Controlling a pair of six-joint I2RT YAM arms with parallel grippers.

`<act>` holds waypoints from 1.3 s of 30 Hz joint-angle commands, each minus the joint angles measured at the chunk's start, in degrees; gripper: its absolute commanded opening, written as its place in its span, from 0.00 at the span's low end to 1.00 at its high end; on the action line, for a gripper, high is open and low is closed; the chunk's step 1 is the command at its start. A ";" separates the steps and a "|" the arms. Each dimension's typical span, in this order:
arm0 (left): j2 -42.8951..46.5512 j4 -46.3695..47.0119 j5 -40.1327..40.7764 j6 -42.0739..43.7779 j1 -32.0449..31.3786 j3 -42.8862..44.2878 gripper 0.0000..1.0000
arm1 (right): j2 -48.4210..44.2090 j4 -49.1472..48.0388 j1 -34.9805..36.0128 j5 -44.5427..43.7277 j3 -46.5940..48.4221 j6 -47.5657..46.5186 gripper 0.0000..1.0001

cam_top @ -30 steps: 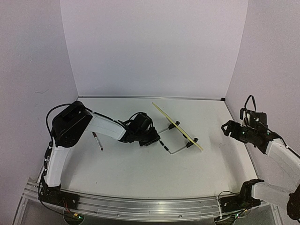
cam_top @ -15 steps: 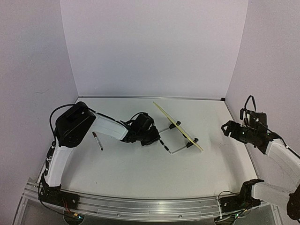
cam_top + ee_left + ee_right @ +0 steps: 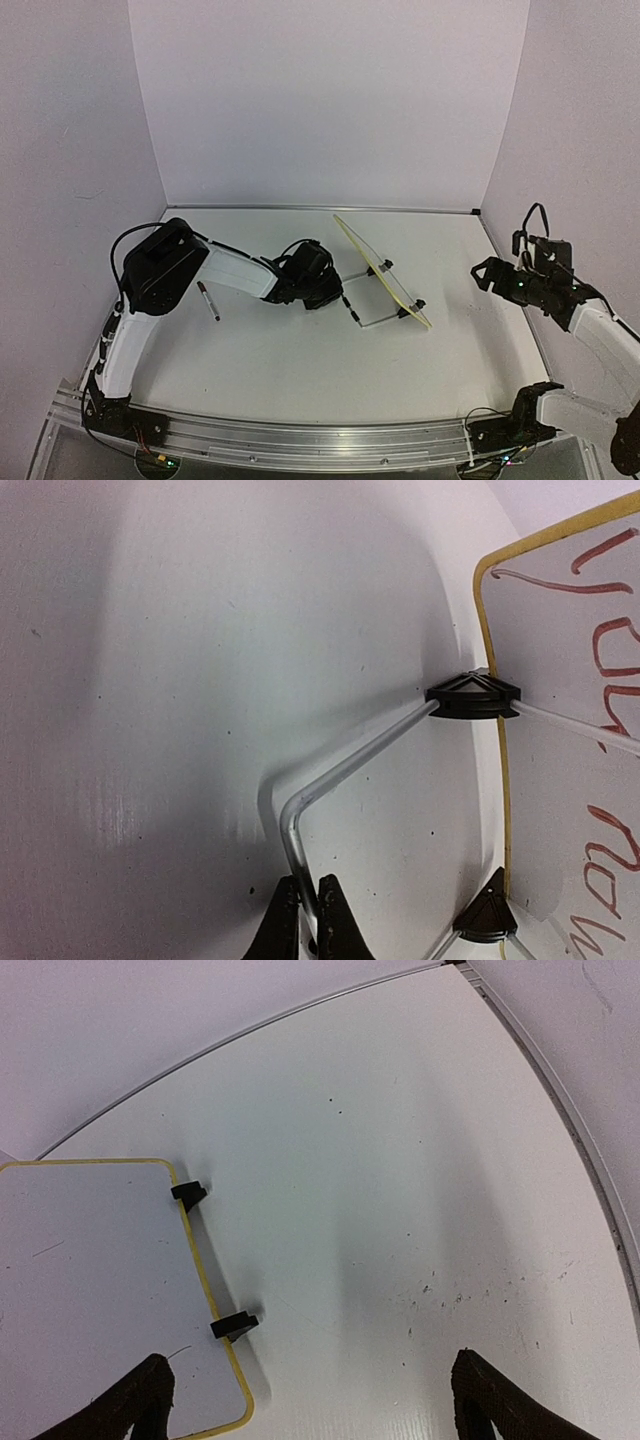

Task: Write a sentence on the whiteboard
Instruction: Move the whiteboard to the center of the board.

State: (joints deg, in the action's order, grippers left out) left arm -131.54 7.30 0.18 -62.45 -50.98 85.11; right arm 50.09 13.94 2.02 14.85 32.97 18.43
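The whiteboard [image 3: 385,272], with its thin yellow frame, stands tilted on a wire stand [image 3: 365,322] mid-table. My left gripper [image 3: 335,297] is low at the stand's left end. In the left wrist view its jaws [image 3: 305,920] are shut on the bent wire stand [image 3: 340,775]. Reddish handwritten strokes of the sentence [image 3: 610,650] show on the whiteboard [image 3: 560,780] at that view's right edge. My right gripper [image 3: 485,275] hovers to the right of the board, open and empty [image 3: 312,1370]. The whiteboard side facing it [image 3: 90,1270] shows no words.
A slim marker [image 3: 208,300] lies on the table just in front of the left arm's forearm. Black clips [image 3: 473,695] [image 3: 235,1326] hold the stand to the board's frame. Purple walls close the table at the back and both sides.
My left gripper has shut on the wire stand and slid slightly right. The whiteboard has shifted and tipped a little. The right arm has stayed put.
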 commanded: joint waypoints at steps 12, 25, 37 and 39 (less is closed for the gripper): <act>-0.67 -9.01 -7.56 20.48 7.82 -4.74 0.00 | 6.36 -0.06 3.56 12.45 1.62 -0.17 0.74; -3.08 -9.75 -20.86 43.52 12.28 0.73 0.00 | 24.82 -17.40 18.53 14.61 3.52 7.85 0.61; 11.98 -3.28 -19.81 41.26 15.51 -10.10 0.41 | 39.99 -20.39 18.96 16.65 14.34 -7.59 0.52; 16.15 -4.22 -17.19 40.41 16.05 -13.02 0.44 | 43.31 -20.35 18.96 17.54 17.24 -9.33 0.52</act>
State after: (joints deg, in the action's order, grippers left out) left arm -124.41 5.36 -21.69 -21.63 -35.87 76.42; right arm 88.16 -4.06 20.71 29.90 44.70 14.96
